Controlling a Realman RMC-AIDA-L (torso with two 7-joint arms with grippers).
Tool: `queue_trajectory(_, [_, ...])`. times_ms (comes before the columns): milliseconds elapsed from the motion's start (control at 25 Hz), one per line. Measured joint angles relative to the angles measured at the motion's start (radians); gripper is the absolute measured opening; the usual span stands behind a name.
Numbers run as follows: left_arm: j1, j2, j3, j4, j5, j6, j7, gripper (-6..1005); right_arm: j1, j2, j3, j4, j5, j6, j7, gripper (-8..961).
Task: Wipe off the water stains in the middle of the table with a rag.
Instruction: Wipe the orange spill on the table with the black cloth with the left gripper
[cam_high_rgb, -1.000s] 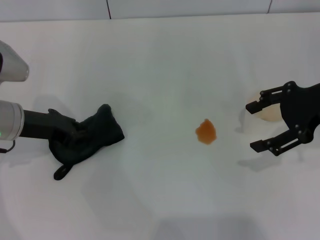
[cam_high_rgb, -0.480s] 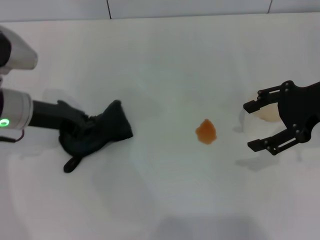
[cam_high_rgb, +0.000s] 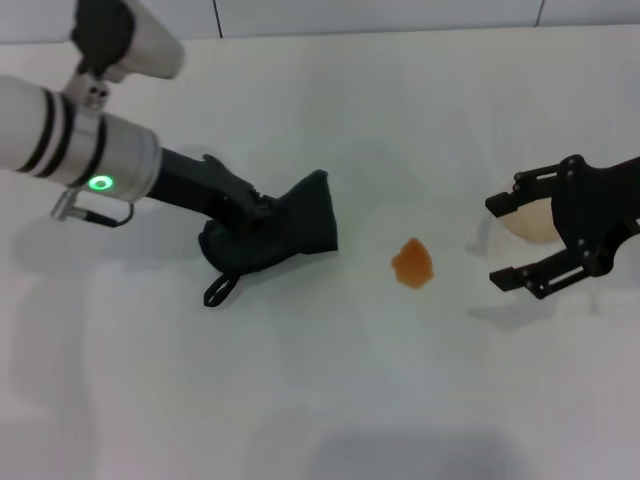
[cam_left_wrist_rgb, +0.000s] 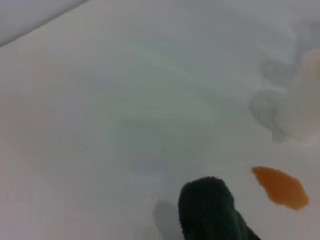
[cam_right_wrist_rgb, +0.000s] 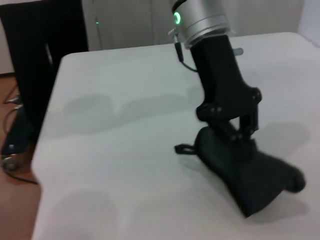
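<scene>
The rag is a dark wad gripped by my left gripper, which is shut on it and holds it low over the white table, left of centre. The orange-brown water stain lies a short way to the rag's right, apart from it. The left wrist view shows the rag's tip near the stain. The right wrist view shows the left gripper clamped on the rag. My right gripper is open and empty at the right, beside the cup.
A cream-white paper cup stands at the right, between the right gripper's fingers and behind them. It shows blurred in the left wrist view. A wall edge runs along the table's far side.
My left arm has carried the rag rightwards and slightly farther back, from the table's left side toward the stain. The right gripper has barely moved.
</scene>
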Motion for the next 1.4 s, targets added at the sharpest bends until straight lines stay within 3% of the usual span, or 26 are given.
queue_trajectory(520, [-0.149,-0.005,0.324,-0.16,-0.157,-0.22,-0.122,68,-0.057,-0.004,0.011,-0.011,0.012,0.031,-0.02,857])
queue_trajectory(800, [-0.177,-0.008,0.515,-0.196,-0.301,-0.296,-0.143,69,-0.061,-0.003,0.008,-0.007,0.013,0.032,-0.03,858])
queue_trajectory(1040, [-0.165,-0.01,0.752,-0.148,-0.435,-0.286,-0.144,69,-0.072,-0.004,0.01,-0.01,0.014,0.036,-0.046,857])
queue_trajectory(1400, [-0.147,-0.007,0.757,-0.128,-0.439,-0.262,-0.156,69,-0.073,-0.006,0.012,-0.011,0.015,0.043,-0.047,858])
